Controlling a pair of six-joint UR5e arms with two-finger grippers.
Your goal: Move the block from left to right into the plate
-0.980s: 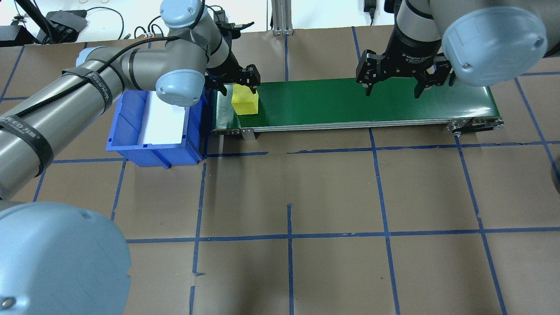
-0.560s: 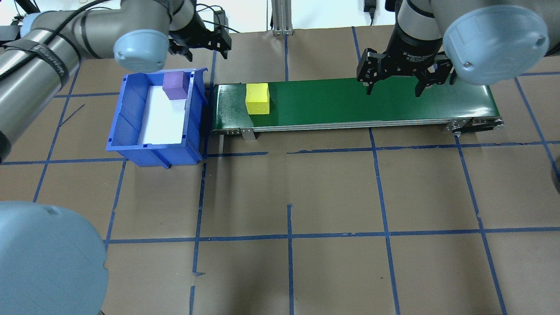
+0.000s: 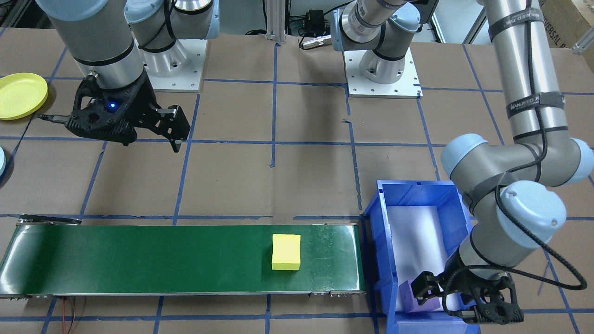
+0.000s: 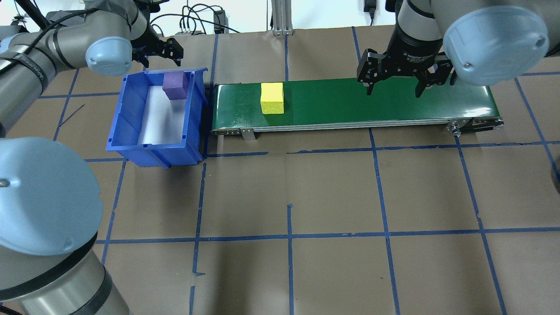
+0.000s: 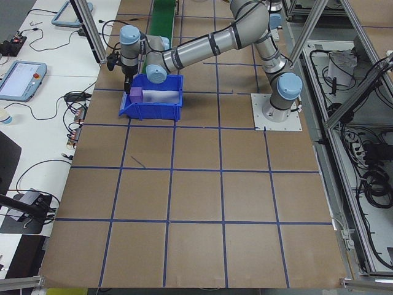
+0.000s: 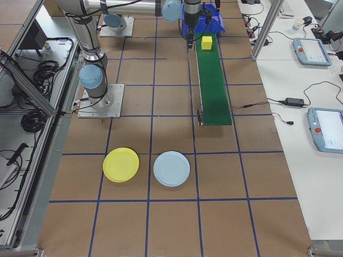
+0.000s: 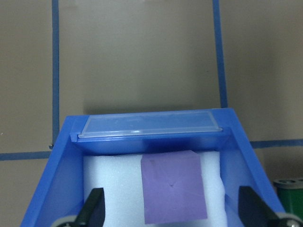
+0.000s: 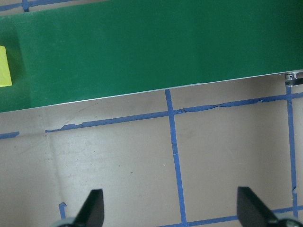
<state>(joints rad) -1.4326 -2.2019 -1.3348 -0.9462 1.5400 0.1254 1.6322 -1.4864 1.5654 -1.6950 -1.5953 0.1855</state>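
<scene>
The left gripper (image 3: 452,297) hangs over the far end of the blue plastic bin (image 4: 131,103), its two black fingers spread wide with nothing between them; in the left wrist view the fingertips (image 7: 92,208) stand either side of a purple foam cube (image 7: 173,186) without touching it. That cube lies on the white foam liner (image 4: 162,118) inside the bin, against the bin's far wall. Just beside the bin lies the long green conveyor belt (image 4: 350,103), and on it, near the bin end, sits the yellow foam block (image 4: 272,98), flat on the belt and clear of both grippers. The right gripper (image 4: 396,83) hovers above the table beside the belt's middle, well apart from the block, fingers splayed and empty; its wrist camera looks down on the belt edge (image 8: 142,47) and the brown paper table cover with blue tape lines (image 8: 173,156), with the block's corner at the frame's left edge. The round yellow plastic plate (image 6: 121,164) rests on the table beyond the belt's right end, just beside a round pale blue plate (image 6: 171,168), both holding nothing.
</scene>
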